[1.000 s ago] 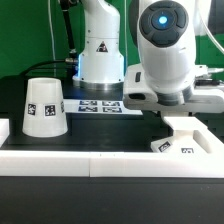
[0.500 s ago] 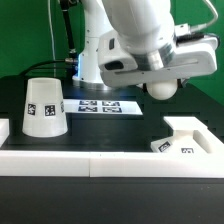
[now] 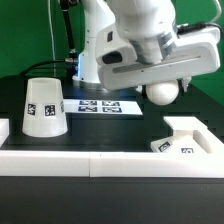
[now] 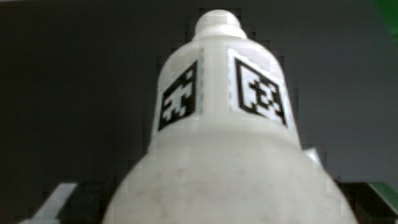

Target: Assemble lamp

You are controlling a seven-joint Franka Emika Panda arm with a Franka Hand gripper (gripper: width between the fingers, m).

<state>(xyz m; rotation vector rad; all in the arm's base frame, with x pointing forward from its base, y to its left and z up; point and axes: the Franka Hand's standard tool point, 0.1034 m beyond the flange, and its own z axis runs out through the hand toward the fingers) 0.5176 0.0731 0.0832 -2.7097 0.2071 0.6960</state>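
Observation:
My gripper [image 3: 160, 82] is shut on the white ball bulb [image 3: 163, 93] and holds it in the air, tilted, above and behind the base. In the wrist view the bulb [image 4: 222, 130] fills the picture, with two square tags on its sides and its narrow neck pointing away. My gripper [image 4: 214, 208] shows only as grey fingertips [image 4: 57, 198] at either side of the bulb's round end. The low blocky base [image 3: 186, 139] lies behind the white rail at the exterior view's right. The cup-like shade [image 3: 45, 107] stands wide end down at the exterior view's left.
The marker board [image 3: 100, 105] lies flat on the black table in front of the arm's pedestal [image 3: 98, 60]. A long white rail [image 3: 90, 163] runs along the near edge, with a short white block [image 3: 4, 128] at the exterior view's far left.
The hand has risen from over the base and tilted, so the bulb now shows hanging under it. In the last half second it shifted a little.

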